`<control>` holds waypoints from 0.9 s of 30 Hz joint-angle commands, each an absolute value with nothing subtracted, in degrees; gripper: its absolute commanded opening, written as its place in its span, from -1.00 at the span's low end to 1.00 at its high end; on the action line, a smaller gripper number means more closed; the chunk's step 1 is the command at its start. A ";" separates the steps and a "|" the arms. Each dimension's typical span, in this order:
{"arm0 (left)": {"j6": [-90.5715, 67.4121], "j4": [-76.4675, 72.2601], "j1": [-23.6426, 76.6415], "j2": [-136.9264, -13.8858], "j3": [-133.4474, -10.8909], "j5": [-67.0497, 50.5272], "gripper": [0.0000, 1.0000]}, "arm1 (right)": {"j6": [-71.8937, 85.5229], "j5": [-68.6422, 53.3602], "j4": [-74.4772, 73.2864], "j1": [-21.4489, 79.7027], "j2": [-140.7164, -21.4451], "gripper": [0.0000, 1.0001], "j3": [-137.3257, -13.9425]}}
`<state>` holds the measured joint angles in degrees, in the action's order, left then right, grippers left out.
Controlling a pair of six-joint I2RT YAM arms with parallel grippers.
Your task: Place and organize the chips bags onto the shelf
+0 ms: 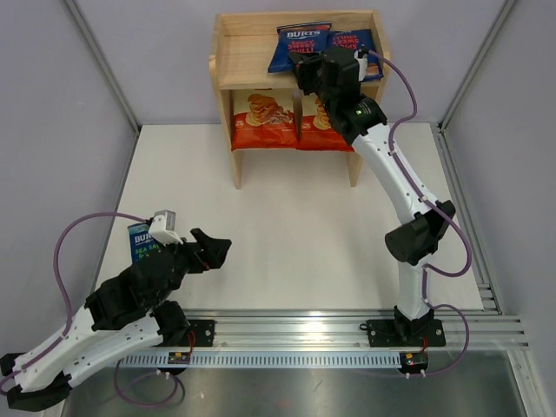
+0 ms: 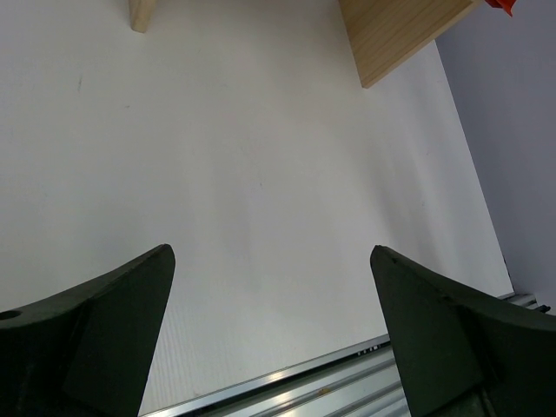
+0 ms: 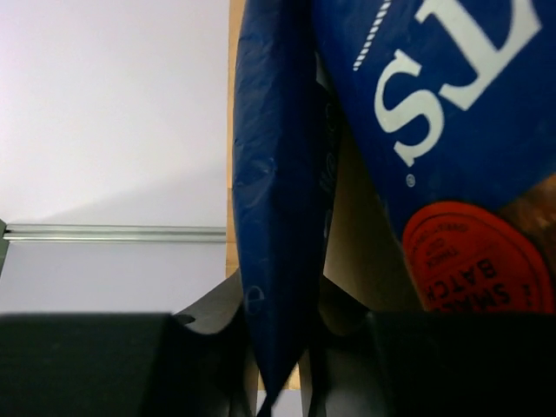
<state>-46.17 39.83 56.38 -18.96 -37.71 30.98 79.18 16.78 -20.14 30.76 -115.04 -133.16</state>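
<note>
On the top tier of the wooden shelf (image 1: 228, 52) stand two dark blue Burts chips bags (image 1: 295, 48) (image 1: 352, 42). My right gripper (image 1: 314, 74) is right in front of them. In the right wrist view it (image 3: 282, 347) is shut on the lower edge of one dark blue bag (image 3: 274, 217), seen edge-on, with the other bag (image 3: 452, 113) beside it. Two cream-and-red cassava bags (image 1: 263, 117) (image 1: 323, 130) stand side by side on the lower tier. A blue-green Burts bag (image 1: 142, 241) lies on the table at the left, partly under my left arm. My left gripper (image 1: 213, 248) (image 2: 271, 261) is open and holds nothing.
The shelf's left legs (image 1: 238, 169) and right leg (image 1: 354, 169) stand on the white table (image 1: 287, 226); its side panel (image 2: 400, 35) shows in the left wrist view. A metal rail (image 1: 347, 326) runs along the near edge. Grey walls enclose the table.
</note>
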 commanded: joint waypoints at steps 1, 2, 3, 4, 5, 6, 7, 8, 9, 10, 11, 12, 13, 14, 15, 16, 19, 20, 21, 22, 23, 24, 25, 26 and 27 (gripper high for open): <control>-46.49 40.34 56.25 -18.28 -38.32 29.79 0.98 | 81.21 17.84 -23.72 30.06 -114.35 -0.46 -135.79; -46.49 41.04 56.25 -18.37 -38.49 29.79 0.98 | 81.38 17.84 -24.51 30.15 -114.00 -0.37 -135.62; -46.49 41.31 56.25 -18.72 -39.02 29.97 0.98 | 81.30 17.93 -25.22 30.15 -113.30 -0.32 -135.44; -46.41 41.57 56.25 -18.89 -39.28 30.14 0.98 | 81.12 17.76 -26.27 30.06 -113.03 -0.27 -135.18; -46.49 42.09 56.25 -19.07 -39.46 30.15 0.98 | 80.95 17.67 -26.98 30.06 -112.77 -0.13 -135.35; -46.41 42.19 56.25 -19.33 -39.81 30.23 0.98 | 80.77 17.67 -27.85 30.06 -112.33 -0.08 -135.26; -46.49 42.36 56.25 -19.60 -39.99 30.23 0.98 | 80.34 17.67 -28.64 30.06 -112.06 -0.06 -135.26; -46.49 42.80 56.25 -19.69 -40.25 30.23 0.98 | 80.16 17.75 -29.26 30.06 -111.63 -0.05 -135.26; -46.58 43.15 56.25 -19.77 -40.43 30.32 0.98 | 80.07 17.84 -29.44 29.97 -111.10 -0.02 -135.18; -46.50 43.15 56.25 -20.21 -40.69 30.32 0.98 | 80.07 17.75 -29.97 29.97 -110.92 -0.01 -134.91; -46.58 43.59 56.25 -20.30 -40.95 30.32 0.98 | 80.07 17.75 -30.06 29.97 -110.66 0.00 -134.74; -46.50 43.77 56.25 -20.39 -41.04 30.41 0.98 | 79.98 17.75 -30.58 29.97 -110.31 0.03 -135.26; -46.49 44.12 56.25 -20.91 -41.48 30.41 0.98 | 79.81 17.84 -32.15 30.06 -110.22 0.06 -135.87; -46.49 44.38 56.25 -21.00 -41.57 30.41 0.98 | 79.98 17.84 -32.52 29.97 -110.04 0.07 -136.23; -46.49 44.30 56.25 -21.09 -41.75 30.41 0.98 | 80.07 17.93 -33.04 29.97 -109.95 0.08 -136.40; -46.41 44.47 56.25 -21.27 -41.75 30.24 0.98 | 80.24 17.93 -33.92 30.06 -109.95 0.10 -136.67; -46.58 44.47 56.25 -21.71 -41.84 29.71 0.98 | 81.47 17.05 -33.67 30.06 -109.51 0.12 -136.41; -46.58 44.56 56.25 -21.97 -42.01 29.62 0.98 | 81.91 16.62 -32.79 30.06 -109.25 0.13 -135.19; -46.67 44.56 56.25 -22.15 -42.01 29.45 0.98 | 82.61 15.92 -32.09 30.15 -108.73 0.13 -134.65; -46.67 44.56 56.25 -22.32 -42.19 29.18 0.98 | 82.97 14.86 -30.95 30.15 -108.63 0.13 -134.47; -46.58 44.65 56.25 -22.50 -42.36 29.01 0.98 | 83.49 14.59 -31.20 30.15 -108.63 0.14 -134.99; -46.50 44.65 56.25 -22.85 -42.45 28.92 0.98 | 83.41 14.59 -31.64 30.32 -108.63 0.13 -135.35; -46.58 44.65 56.25 -23.11 -42.54 28.74 0.98 | 83.50 15.02 -32.08 30.41 -108.46 0.13 -135.53; -46.50 44.74 56.25 -23.46 -42.63 28.57 0.98 | 83.32 15.20 -32.08 30.67 -108.11 0.11 -135.18; -46.41 44.82 56.25 -23.90 -42.89 28.48 0.98 | 83.49 15.47 -31.47 30.76 -107.32 0.06 -134.48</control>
